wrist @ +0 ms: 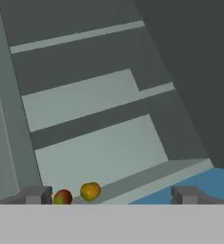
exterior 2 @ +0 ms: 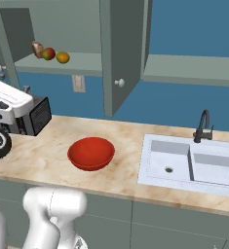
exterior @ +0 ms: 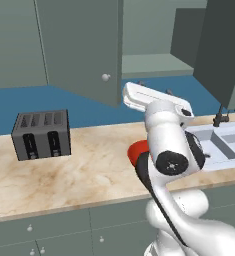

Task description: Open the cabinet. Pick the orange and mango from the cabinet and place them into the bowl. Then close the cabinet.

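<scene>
The grey-green wall cabinet [exterior 2: 62, 29] w/ two tall flat doors is open; both doors swing out toward the room, each w/ a small round pale knob. Going left to right in the right base view: on the cabinet's bottom shelf, far left, sits a brownish round item [exterior 2: 37, 49]. Just beside it on its right is the small oval mango [exterior 2: 48, 53] w/ red & green patches. Next, a bit further right, is the small round orange-yellow orange [exterior 2: 63, 57]. Mango & orange are close, but a small gap shows btwn them. Below, on the pale marble counter [exterior 2: 121, 141], the round glossy red bowl [exterior 2: 91, 153] sits alone, nothing in it. To its right is the pale sink [exterior 2: 184, 163] w/ a dark tap [exterior 2: 201, 125].

In the left base view a dark grey toaster [exterior: 41, 134] stands on the counter, far left, well apart from the bowl.

In the hand view the two-finger gripper [wrist: 111, 194] has its fingers spread wide, holding nothing. It looks up at the shelf; mango & orange show low down, just right of the left finger tip.
</scene>
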